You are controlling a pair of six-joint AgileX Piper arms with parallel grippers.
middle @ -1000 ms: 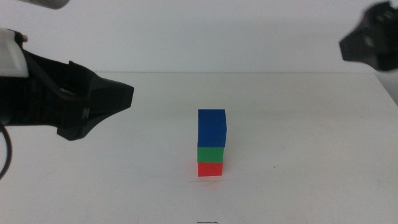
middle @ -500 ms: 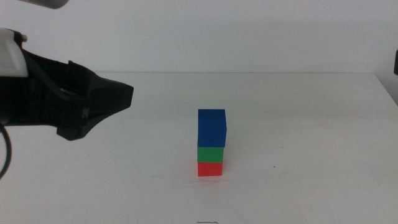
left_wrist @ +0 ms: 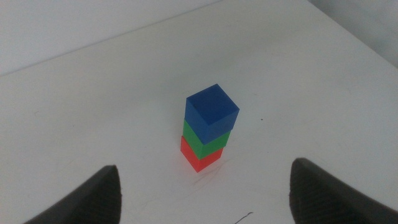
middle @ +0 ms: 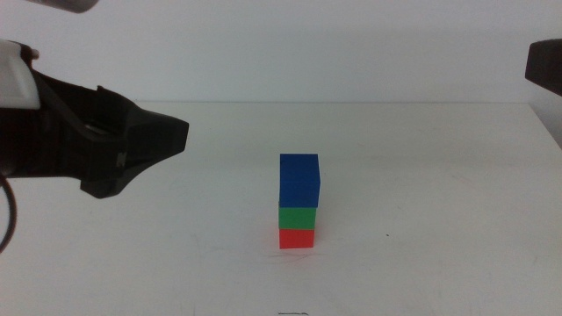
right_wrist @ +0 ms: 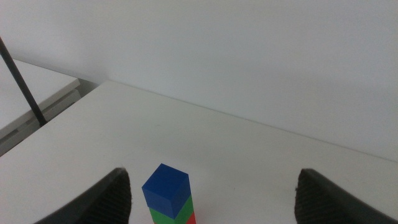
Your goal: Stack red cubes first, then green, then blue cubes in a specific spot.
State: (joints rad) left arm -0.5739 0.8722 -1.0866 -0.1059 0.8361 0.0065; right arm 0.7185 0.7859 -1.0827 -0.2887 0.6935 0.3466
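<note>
The three cubes stand in one stack on the white table (middle: 421, 175): the red cube (middle: 297, 238) at the bottom, the green cube (middle: 298, 217) on it, the blue cube (middle: 299, 180) on top. My left gripper (middle: 178, 137) hovers to the left of the stack, well apart from it. In the left wrist view the left gripper (left_wrist: 208, 199) is open and empty, with the blue cube (left_wrist: 211, 112), green cube (left_wrist: 202, 144) and red cube (left_wrist: 198, 159) ahead. My right gripper (middle: 544, 66) sits at the upper right edge. In the right wrist view it (right_wrist: 211, 202) is open and empty with the blue cube (right_wrist: 166, 188) ahead.
The table's far edge (middle: 351, 102) meets a plain white wall. A thin dark rod (right_wrist: 22, 81) and a lower white surface (right_wrist: 37, 93) show beyond the table's side in the right wrist view.
The right gripper has drawn back toward the right edge of the middle view. The stack and the left arm have not moved.
</note>
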